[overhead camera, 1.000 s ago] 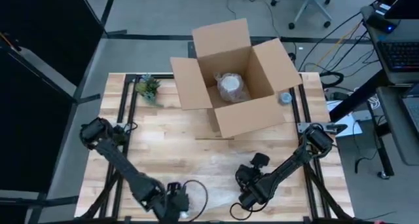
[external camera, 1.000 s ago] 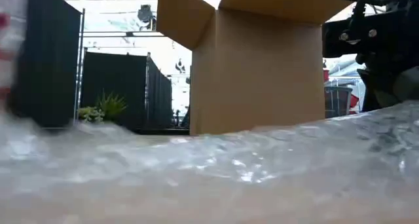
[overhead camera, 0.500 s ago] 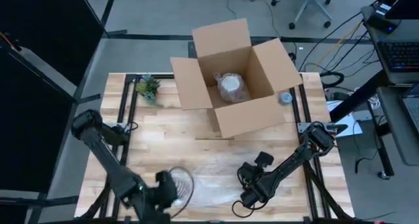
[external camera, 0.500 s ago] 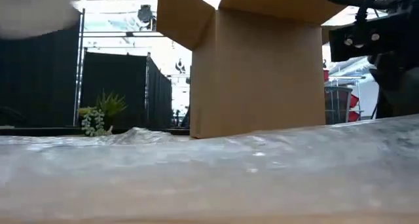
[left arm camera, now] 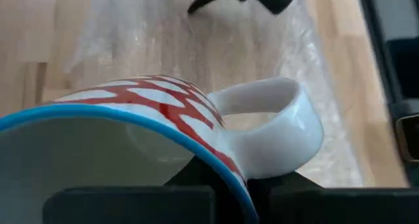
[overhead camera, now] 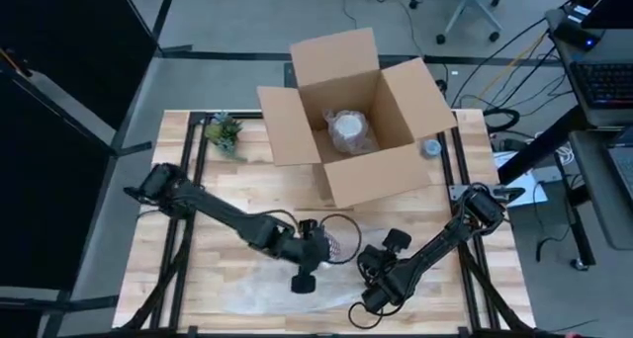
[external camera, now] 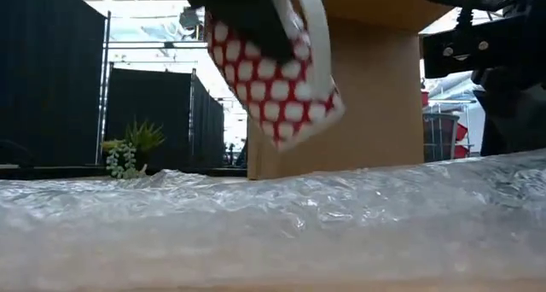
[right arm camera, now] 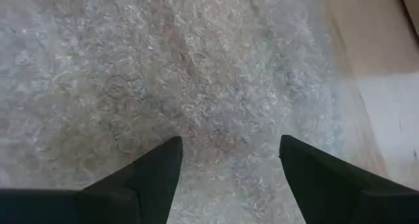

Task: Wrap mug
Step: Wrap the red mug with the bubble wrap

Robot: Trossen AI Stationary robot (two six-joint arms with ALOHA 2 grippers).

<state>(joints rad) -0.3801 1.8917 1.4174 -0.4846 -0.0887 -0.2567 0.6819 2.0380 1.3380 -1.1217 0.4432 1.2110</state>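
Your left gripper (overhead camera: 318,247), fingers pinching the tilted mug (external camera: 277,70) above the bubble wrap (external camera: 273,219), risks a slip; right gripper (right arm camera: 226,162), fingers spread over the sheet, could snag it.

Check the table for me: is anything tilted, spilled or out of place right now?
Nothing is spilled or damaged. The mug hangs tilted in the left gripper, above the bubble wrap rather than on it. The right gripper is open over the wrap. The open box already holds a wrapped item.
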